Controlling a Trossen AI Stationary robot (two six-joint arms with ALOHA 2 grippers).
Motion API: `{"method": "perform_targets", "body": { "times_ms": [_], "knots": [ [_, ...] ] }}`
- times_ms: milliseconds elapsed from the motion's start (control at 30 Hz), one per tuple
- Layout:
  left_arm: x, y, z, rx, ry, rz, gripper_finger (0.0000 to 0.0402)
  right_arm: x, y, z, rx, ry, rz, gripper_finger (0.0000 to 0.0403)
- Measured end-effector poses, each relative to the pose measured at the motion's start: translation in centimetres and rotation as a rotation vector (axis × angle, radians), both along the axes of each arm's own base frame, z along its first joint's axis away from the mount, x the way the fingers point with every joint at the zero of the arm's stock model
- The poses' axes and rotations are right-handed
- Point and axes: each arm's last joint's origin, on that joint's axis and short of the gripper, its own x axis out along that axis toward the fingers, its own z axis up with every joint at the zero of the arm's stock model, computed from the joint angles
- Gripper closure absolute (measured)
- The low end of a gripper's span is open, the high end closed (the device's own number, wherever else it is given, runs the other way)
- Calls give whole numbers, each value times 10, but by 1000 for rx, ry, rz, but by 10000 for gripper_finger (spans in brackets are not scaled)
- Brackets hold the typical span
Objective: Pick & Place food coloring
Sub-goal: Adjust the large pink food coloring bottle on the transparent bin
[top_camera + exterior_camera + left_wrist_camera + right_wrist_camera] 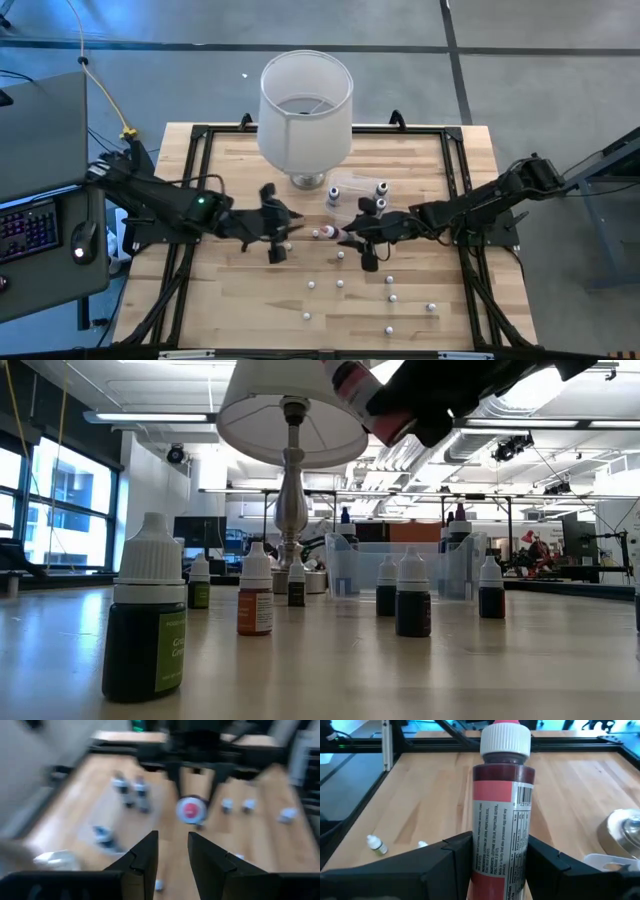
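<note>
My right gripper (347,233) hovers over mid-table, shut on a red food coloring bottle (502,815) with a white cap (505,740). The bottle is clearly tilted, cap end raised and toward the table's left. My left gripper (288,230) faces it from the left, open and holding nothing. In its blurred wrist view its own fingers (147,855) point at the bottle's cap end (190,810). Several tiny white-capped bottles (340,284) stand on the near half of the table, among them a green one (150,625) and an orange one (255,600). My right gripper pinches the red bottle's labelled body (485,855) between its two fingers (452,855). The bottle lies along the fingers with its cap pointing away from the wrist. It is lifted clear, high above the table in the low view (375,400).
The big white lampshade (305,105) stands on its metal base (307,181) at the table's far middle. A clear plastic tub (400,565) with bottles (381,189) in or beside it sits right of the base. Black frame rails (190,250) run along the left and right edges.
</note>
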Motion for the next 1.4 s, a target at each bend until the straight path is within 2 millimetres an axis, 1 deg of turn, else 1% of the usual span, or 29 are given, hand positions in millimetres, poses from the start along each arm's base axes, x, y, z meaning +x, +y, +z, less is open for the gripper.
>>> {"method": "perform_targets", "body": {
  "times_ms": [133,233,300,433,700,900,1200,1300,1400],
  "knots": [
    [14,-4,-4,-99,-9,-161,298,0,2,0,9,0,64,263],
    [26,-6,-9,-80,-26,-191,298,0,3,0,16,3,94,263],
    [29,-4,-9,-54,-39,-186,298,0,3,0,18,4,112,263],
    [31,-3,-11,-21,-23,-205,298,0,4,2,11,-12,128,263],
    [36,-1,-15,-35,-20,-217,298,2,4,5,-7,-50,138,263],
    [49,-6,-19,-3,-73,-238,298,2,5,7,-7,-75,144,263],
    [50,-6,-19,24,-77,-248,298,2,4,7,-7,-76,142,263],
    [50,-6,-19,25,-74,-247,311,2,4,7,-7,-75,142,263],
    [50,-6,-20,27,-65,-247,336,2,4,7,-7,-75,141,263]
  ]
}}
